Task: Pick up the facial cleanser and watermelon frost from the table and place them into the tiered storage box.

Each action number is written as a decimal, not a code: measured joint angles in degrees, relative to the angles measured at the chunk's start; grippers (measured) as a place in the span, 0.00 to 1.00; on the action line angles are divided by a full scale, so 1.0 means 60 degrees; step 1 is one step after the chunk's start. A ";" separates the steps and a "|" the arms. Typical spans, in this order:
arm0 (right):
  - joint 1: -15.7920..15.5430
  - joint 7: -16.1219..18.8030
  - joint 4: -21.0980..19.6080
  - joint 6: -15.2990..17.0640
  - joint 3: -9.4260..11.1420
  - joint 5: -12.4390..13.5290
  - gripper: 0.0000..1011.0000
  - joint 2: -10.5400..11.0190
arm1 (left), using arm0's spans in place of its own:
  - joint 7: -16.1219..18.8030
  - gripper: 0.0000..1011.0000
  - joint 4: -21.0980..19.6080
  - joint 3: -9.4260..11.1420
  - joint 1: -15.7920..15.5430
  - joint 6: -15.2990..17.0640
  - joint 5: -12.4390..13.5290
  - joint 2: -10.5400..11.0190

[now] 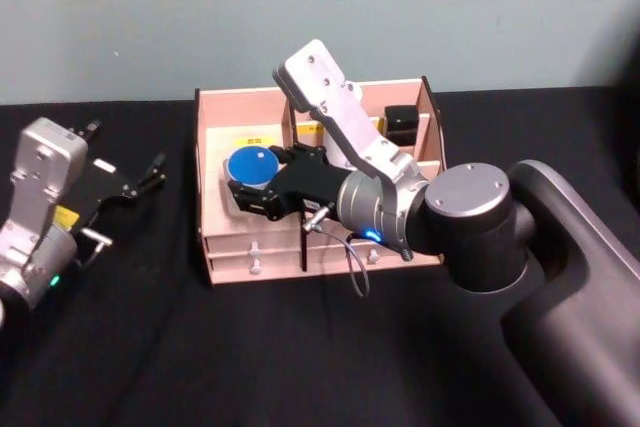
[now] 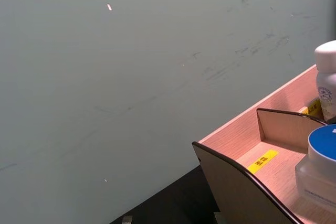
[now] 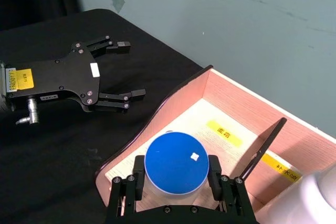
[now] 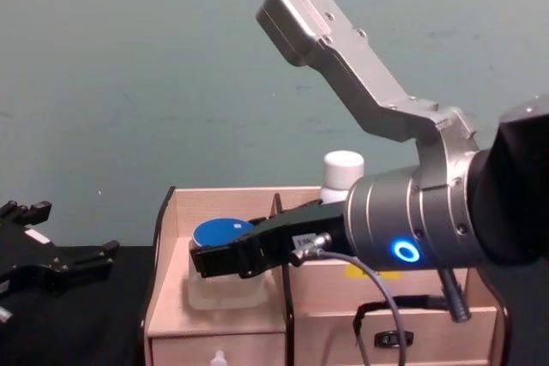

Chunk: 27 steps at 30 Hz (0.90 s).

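Two fingers of right gripper open around blue-lidded jar, low in tiered storage box's left compartment. Release only once seated flat. Left gripper spread wide, parked beside box.

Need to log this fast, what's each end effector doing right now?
Left end effector: open, empty, over the table left of the tiered storage box.
Right end effector: opening around the blue-lidded jar inside the box.
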 joint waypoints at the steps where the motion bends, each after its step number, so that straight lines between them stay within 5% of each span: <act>1: -0.0001 0.0000 -0.0003 0.0000 -0.0001 0.0000 0.72 0.0001 | 0.0000 0.99 0.0000 0.0000 0.0000 0.0000 0.0000 0.0000; 14: -0.0023 -0.0003 -0.0048 0.0005 -0.0001 0.0003 0.99 0.0012 | 0.0000 0.99 0.0000 0.0000 0.0000 0.0000 0.0000 0.0000; 27: -0.0564 -0.0442 -0.1053 -0.1014 0.0176 -0.0263 0.99 0.0196 | 0.0000 0.99 0.0000 0.0000 0.0000 0.0000 0.0001 0.0000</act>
